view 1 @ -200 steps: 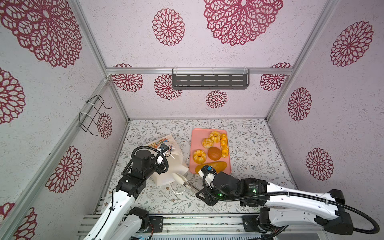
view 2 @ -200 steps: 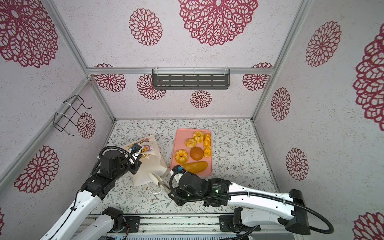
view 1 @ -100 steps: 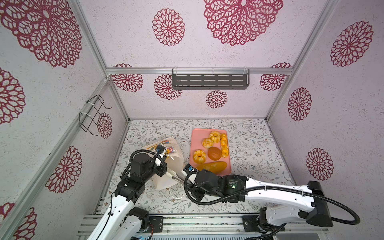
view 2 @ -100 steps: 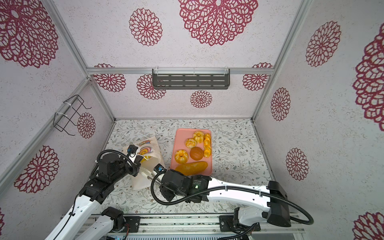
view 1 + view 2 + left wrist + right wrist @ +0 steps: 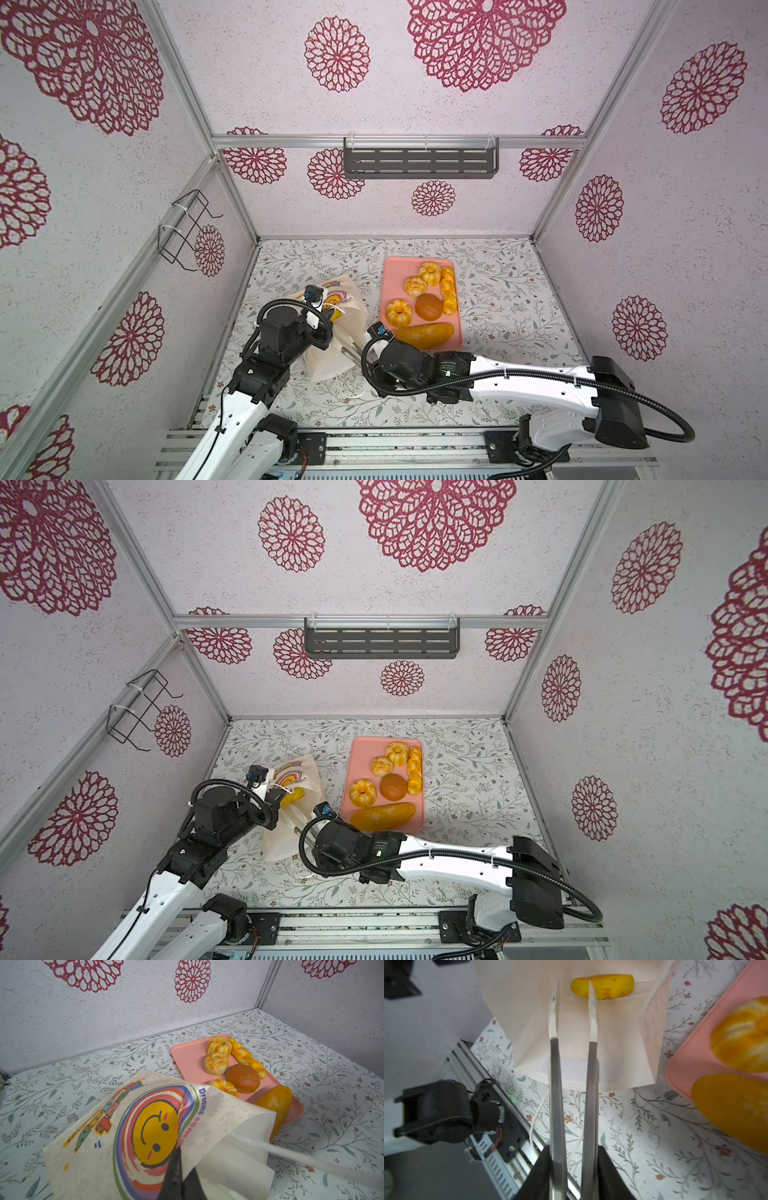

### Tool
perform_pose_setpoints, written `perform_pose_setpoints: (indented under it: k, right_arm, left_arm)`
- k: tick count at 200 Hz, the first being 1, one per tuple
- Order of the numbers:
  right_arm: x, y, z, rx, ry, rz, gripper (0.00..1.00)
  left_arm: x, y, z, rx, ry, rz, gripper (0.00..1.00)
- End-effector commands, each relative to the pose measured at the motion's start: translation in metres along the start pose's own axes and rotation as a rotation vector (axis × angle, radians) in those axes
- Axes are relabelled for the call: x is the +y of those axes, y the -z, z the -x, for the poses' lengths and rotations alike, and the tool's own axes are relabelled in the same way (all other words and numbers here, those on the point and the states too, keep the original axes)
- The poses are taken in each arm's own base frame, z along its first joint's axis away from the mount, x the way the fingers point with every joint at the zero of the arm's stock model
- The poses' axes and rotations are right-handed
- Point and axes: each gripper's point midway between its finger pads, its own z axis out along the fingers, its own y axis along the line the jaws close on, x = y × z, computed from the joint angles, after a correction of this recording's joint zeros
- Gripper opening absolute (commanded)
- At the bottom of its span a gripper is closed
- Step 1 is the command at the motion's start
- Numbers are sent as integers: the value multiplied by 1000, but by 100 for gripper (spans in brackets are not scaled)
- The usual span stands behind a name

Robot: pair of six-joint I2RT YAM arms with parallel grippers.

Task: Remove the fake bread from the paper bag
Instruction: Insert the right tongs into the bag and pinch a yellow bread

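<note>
Cream paper bag [image 5: 353,311] tilts near the tabletop's [image 5: 498,291] left edge, mouth open, one yellow pastry [image 5: 602,987] inside; six golden pastries [image 5: 429,306] lie on the pink tray [image 5: 392,270].

The right hand [image 5: 573,981] reaches into the paper bag [image 5: 529,1022], its slim fingers [image 5: 554,1012] slightly apart, tips close to a yellow fake bread [image 5: 608,987] inside, pink tray [image 5: 685,1059] beside

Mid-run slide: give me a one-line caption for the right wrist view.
Right gripper, jaws apart, reaches into the bag toward a yellow pastry; pink tray alongside.
</note>
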Motion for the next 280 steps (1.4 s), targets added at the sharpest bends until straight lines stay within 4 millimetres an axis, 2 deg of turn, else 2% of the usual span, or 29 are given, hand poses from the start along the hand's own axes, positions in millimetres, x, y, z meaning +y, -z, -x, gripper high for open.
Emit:
perform_pose_setpoints:
  k: [1, 36, 74, 107, 165, 209, 280]
  right_arm:
    - [37, -2, 27, -65, -272, 168, 34]
    - [50, -11, 31, -64, -453, 254, 34]
    - [37, -14, 39, -143, -638, 278, 34]
    - [33, -25, 47, -158, -724, 332, 34]
    - [48, -40, 62, -172, -830, 412, 34]
    - [28, -53, 59, -209, -938, 378, 36]
    - [17, -77, 61, -212, -1040, 388, 37]
  left_arm:
    - [1, -1, 9, -59, 50, 7, 0]
    - [5, -1, 5, -75, 75, 35, 0]
    - [7, 2, 5, -109, 96, 51, 0]
    - [3, 2, 4, -115, 93, 38, 0]
    - [4, 0, 3, -122, 113, 66, 0]
    - [1, 1, 3, -131, 108, 69, 0]
    - [-4, 2, 2, -127, 101, 61, 0]
